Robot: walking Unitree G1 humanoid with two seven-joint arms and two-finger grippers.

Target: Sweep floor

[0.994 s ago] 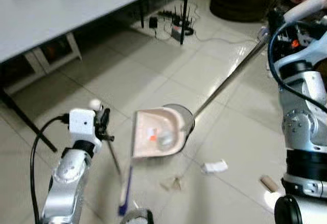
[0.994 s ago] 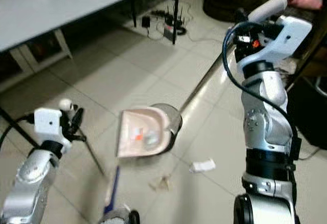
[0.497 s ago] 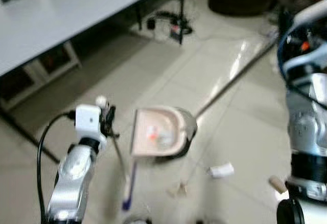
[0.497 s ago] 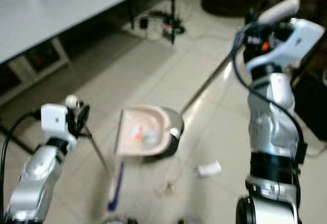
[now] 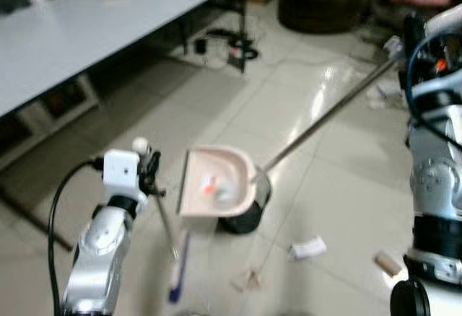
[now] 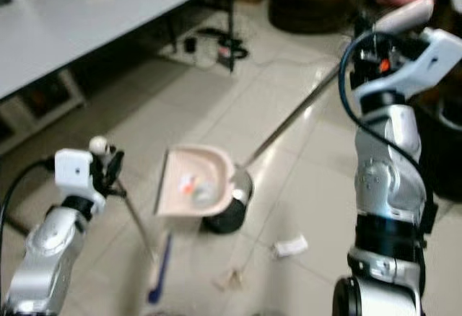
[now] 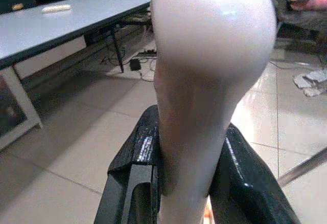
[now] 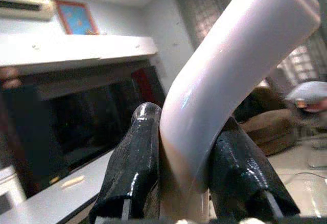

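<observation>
The left gripper (image 7: 186, 183) is clamped on the pale rounded top of the broom handle (image 7: 209, 70), its two black fingers (image 7: 135, 168) pressed to either side of it; from there the thin shaft slants down and forward to the broom head (image 5: 177, 273), which rests on the tile floor (image 5: 216, 92) low in front of the robot, just beside the near lip of the dustpan (image 5: 214, 184). The right gripper (image 8: 186, 183) is closed around the curved pale grip of the dustpan handle (image 8: 230, 65), held high at the robot's right; the long metal pole (image 5: 325, 114) runs from that hand down and to the left to the pan, so the pan's long axis lies on a diagonal across the floor, its open mouth facing the broom side.

The scraps left to gather lie to the right of the broom head and nearer the robot than the pan: a crumpled white paper (image 5: 307, 247), a small tan scrap (image 5: 245, 280), and a short brown piece (image 5: 388, 262) close to the right leg; some bits already sit inside the pan. The left arm is the nearer one to the tan scrap; I judge the coming stroke must draw the broom rightward past it, then back toward the pan's mouth.

A black bin stands right under the pan, with open tile round it; the table (image 5: 86, 34) and its legs stand well apart to the left and ahead, and a tangle of cables (image 5: 224, 42) lies farther off under its end.
</observation>
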